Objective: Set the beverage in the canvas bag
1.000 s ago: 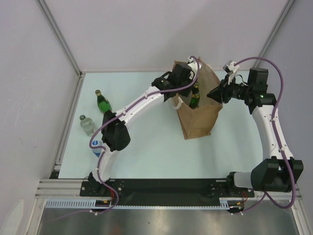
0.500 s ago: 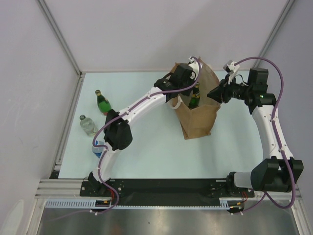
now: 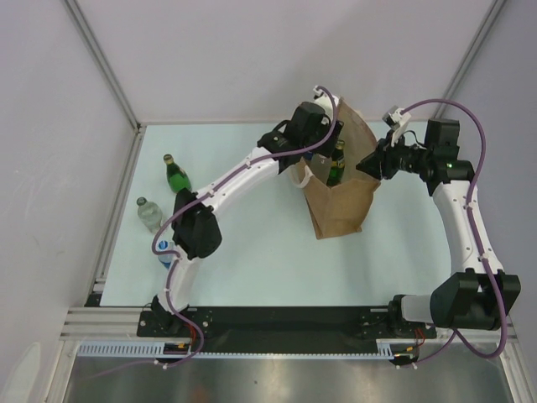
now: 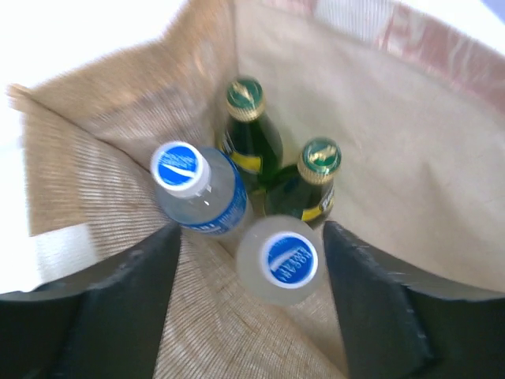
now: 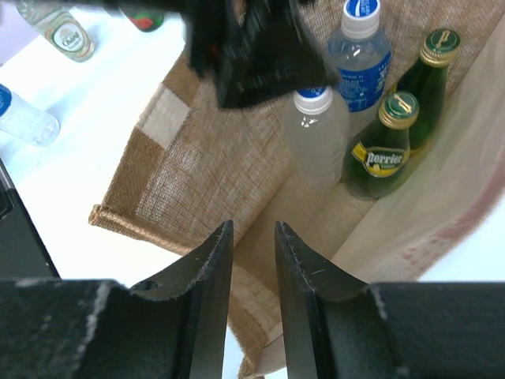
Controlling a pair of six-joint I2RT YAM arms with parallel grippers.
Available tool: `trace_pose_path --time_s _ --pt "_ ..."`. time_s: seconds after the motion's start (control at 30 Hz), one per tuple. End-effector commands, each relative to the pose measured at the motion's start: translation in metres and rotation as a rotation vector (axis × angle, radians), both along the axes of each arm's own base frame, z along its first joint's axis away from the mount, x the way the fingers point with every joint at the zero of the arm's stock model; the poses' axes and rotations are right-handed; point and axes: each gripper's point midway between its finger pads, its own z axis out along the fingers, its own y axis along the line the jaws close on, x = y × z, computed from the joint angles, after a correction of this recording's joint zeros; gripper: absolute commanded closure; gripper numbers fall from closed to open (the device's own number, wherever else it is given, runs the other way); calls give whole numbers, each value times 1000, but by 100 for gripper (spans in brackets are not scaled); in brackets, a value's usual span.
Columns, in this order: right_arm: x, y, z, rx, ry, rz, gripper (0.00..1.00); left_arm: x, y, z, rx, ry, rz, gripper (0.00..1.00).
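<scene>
A pale mint table [image 3: 268,260], smooth and matt, sits in a booth of plain grey-white walls [image 3: 252,59] edged with aluminium rails [image 3: 101,63]. The bag [image 3: 344,210] stands upright toward the back, right of centre. It is boxy, of coarse tan weave, with its mouth open and a white handle [image 3: 303,175] looped at its left side. Inside, four bottles stand close together: two green bottles [image 4: 251,134] of glass with gold-rimmed caps and yellow labels, and two plastic bottles [image 4: 288,260], clear with blue-topped caps. The left gripper [image 4: 251,237] hangs over the bag's mouth, its black jaws well apart and holding nothing. The right gripper [image 5: 252,233] has its jaws at a narrow slit, by the bag's right rim. At the table's left stand a green loose bottle [image 3: 176,175], a clear glass bottle [image 3: 149,213] and, partly behind the left arm, a blue-capped bottle [image 3: 165,252].
</scene>
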Motion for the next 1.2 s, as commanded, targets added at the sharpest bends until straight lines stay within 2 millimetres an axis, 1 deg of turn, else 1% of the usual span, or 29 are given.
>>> trace_pose_path --time_s 0.0,0.03,0.1,0.13,0.23,0.27,0.33,0.37,0.4,0.5,0.53,0.6,0.63,0.67,0.73,0.77,0.8,0.87,0.9,0.93,0.97,1.03,1.17 --pt "-6 -4 17 -33 -56 -3 66 -7 15 97 -174 -130 48 17" --pt "-6 -5 18 -38 -62 -4 66 -10 17 108 -191 -141 42 15" --pt "-6 -6 20 -42 -64 -5 66 -13 19 117 -207 -147 41 10" --pt "-7 -6 21 -42 -65 -5 66 -17 22 127 -222 -158 37 9" --pt "-8 -7 24 -46 -74 -10 66 -22 27 141 -242 -171 38 7" --pt "-9 -7 25 -50 -80 -9 66 -26 31 153 -257 -184 39 6" --pt "-10 -7 26 -57 -88 -9 66 -28 38 160 -263 -192 48 5" --pt "-10 -8 28 -64 -99 -5 66 -33 42 172 -279 -205 48 4" --pt "-11 -7 29 -65 -103 -3 66 -34 46 175 -280 -206 50 3" --pt "-13 -6 36 -69 -131 10 64 -44 57 195 -302 -231 48 0" --pt "-15 -6 37 -70 -132 12 61 -45 61 196 -293 -236 45 0" --pt "-19 -6 38 -78 -139 23 60 -51 70 207 -297 -257 48 0" --pt "-23 -6 39 -82 -150 26 59 -51 74 205 -286 -256 54 0" --pt "-25 -6 40 -86 -154 28 59 -55 80 214 -297 -270 58 0" --pt "-30 -6 41 -101 -168 32 55 -56 88 217 -303 -273 69 0" --pt "-31 -7 42 -105 -175 30 55 -57 92 220 -306 -275 73 0" --pt "-33 -7 42 -110 -182 33 52 -62 97 226 -315 -283 75 0" --pt "-36 -7 45 -113 -199 35 50 -64 105 230 -320 -290 85 0" --pt "-37 -6 47 -112 -208 39 48 -70 110 239 -334 -302 85 0" --pt "-37 -5 49 -109 -213 46 45 -70 114 237 -330 -298 93 0" --pt "-38 -5 50 -109 -223 51 45 -73 116 240 -337 -302 91 0" --pt "-39 -2 55 -100 -240 69 40 -79 125 245 -346 -308 96 0" --pt "-40 3 63 -84 -268 95 37 -91 136 252 -364 -317 98 0"
